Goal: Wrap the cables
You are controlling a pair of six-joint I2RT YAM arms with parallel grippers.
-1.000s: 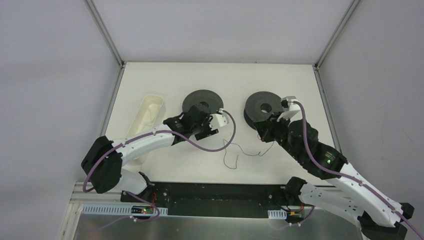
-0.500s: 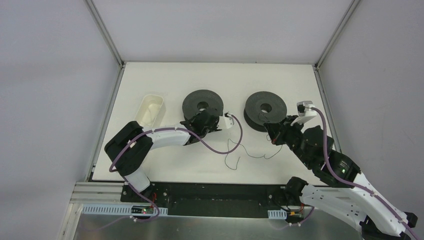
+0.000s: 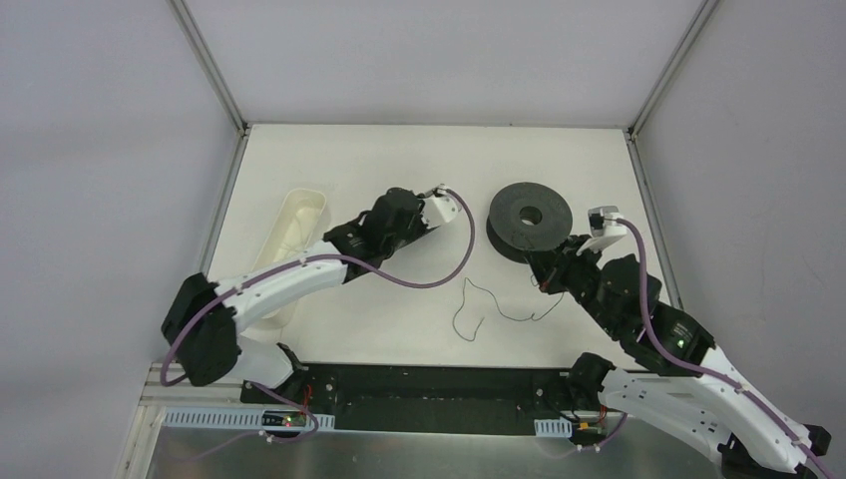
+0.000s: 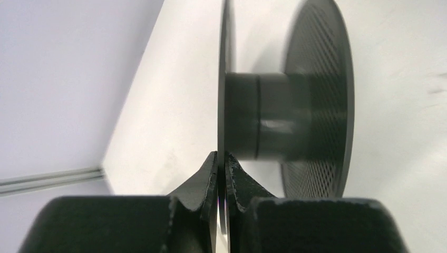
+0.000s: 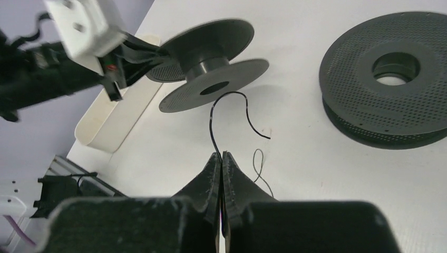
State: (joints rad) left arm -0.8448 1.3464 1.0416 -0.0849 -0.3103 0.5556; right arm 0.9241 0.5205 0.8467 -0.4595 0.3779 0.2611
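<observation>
Left gripper point(image 4: 220, 164): jaws clenched on the flange of a tilted black spool point(image 4: 274, 124). Right gripper point(image 5: 222, 158): jaws grasping the thin cable point(image 5: 211, 121), which trails onto the bench point(image 3: 329, 160).

- The table point(image 3: 399, 160) is lit brightly and evenly from overhead.
- A soft, short shadow is cast on the table along the rim of the flat spool point(image 3: 509, 215).
- In the left wrist view, the raised spool point(image 4: 274, 124) above the table is smeared by blur, and a faint highlight is caught on its hub.
- In the right wrist view, the thin cable point(image 5: 211, 124) over the table is rendered sharp against the pale surface.
</observation>
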